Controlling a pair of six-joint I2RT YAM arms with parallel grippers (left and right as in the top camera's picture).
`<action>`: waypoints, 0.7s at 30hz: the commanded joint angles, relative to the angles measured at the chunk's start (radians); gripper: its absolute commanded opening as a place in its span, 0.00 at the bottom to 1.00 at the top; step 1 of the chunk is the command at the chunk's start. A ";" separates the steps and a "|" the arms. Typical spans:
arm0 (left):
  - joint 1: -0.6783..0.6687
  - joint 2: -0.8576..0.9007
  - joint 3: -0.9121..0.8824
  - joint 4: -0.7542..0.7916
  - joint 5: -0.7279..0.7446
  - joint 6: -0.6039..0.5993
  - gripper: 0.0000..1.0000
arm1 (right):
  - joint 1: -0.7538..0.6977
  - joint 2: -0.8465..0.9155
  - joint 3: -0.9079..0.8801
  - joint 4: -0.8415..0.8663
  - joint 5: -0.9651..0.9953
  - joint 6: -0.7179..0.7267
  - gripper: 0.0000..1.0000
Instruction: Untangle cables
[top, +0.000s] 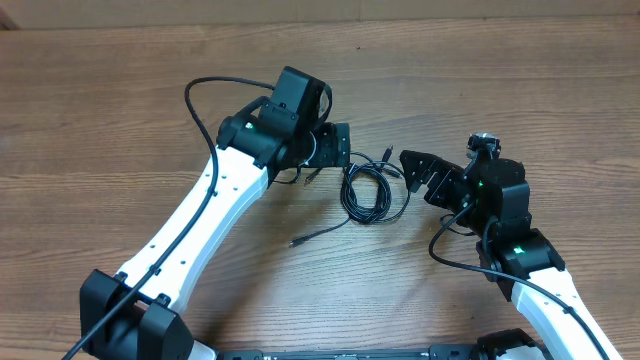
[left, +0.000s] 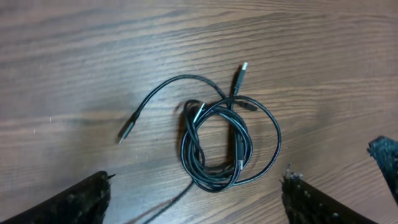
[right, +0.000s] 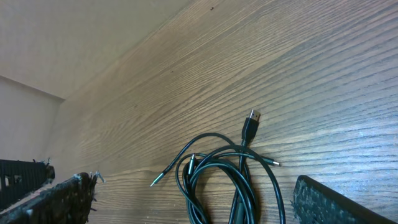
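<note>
The overhead view looks straight down on the table (top: 120, 100) from high above. The left wrist view looks steeply down at the cables (left: 242, 149) from close by. The right wrist view skims low across them toward a table edge. All three share the cables.

No writing, label, brand or number is legible on the thin black cables (left: 240, 144) or the brown wood-grain table (left: 93, 50).

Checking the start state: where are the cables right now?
Overhead, the cables lie coiled on the table, between the left gripper and the right gripper.
</note>
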 joint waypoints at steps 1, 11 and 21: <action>-0.027 0.012 -0.007 0.022 0.008 0.138 0.87 | -0.004 -0.004 0.027 0.009 0.011 -0.008 1.00; -0.097 0.125 -0.030 0.088 -0.030 0.216 0.62 | -0.087 -0.005 0.098 -0.120 0.011 -0.008 1.00; -0.117 0.337 -0.030 0.106 0.008 0.050 0.44 | -0.172 -0.005 0.099 -0.229 -0.001 -0.008 1.00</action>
